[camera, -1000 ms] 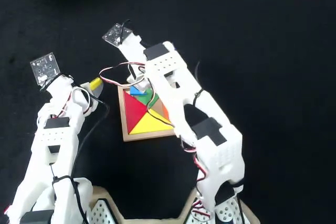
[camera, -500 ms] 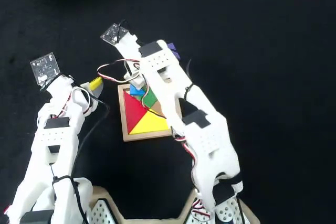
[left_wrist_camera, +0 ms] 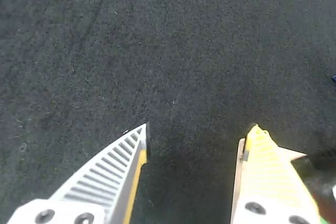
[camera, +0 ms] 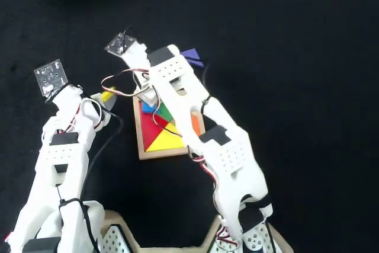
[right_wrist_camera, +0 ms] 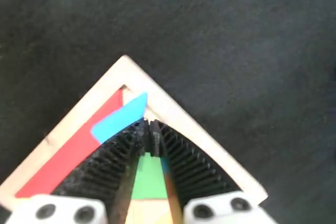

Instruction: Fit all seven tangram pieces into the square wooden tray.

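Right gripper (right_wrist_camera: 150, 127), jaws pressed together, has nudged the blue piece (right_wrist_camera: 118, 118) toward the wooden tray's (right_wrist_camera: 178, 119) far-left corner; it looks unseated, and the purple piece (camera: 190, 57) lies outside.

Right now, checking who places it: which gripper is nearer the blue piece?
Right. The right gripper sits at the blue piece in the tray corner; the left gripper hangs beside the tray.

Light: bright, even, from above. Black table (camera: 308, 87) was matte and dark; white arms (camera: 231, 158) showed bright against it. Soft shadow lay beneath the left gripper (left_wrist_camera: 199, 126).
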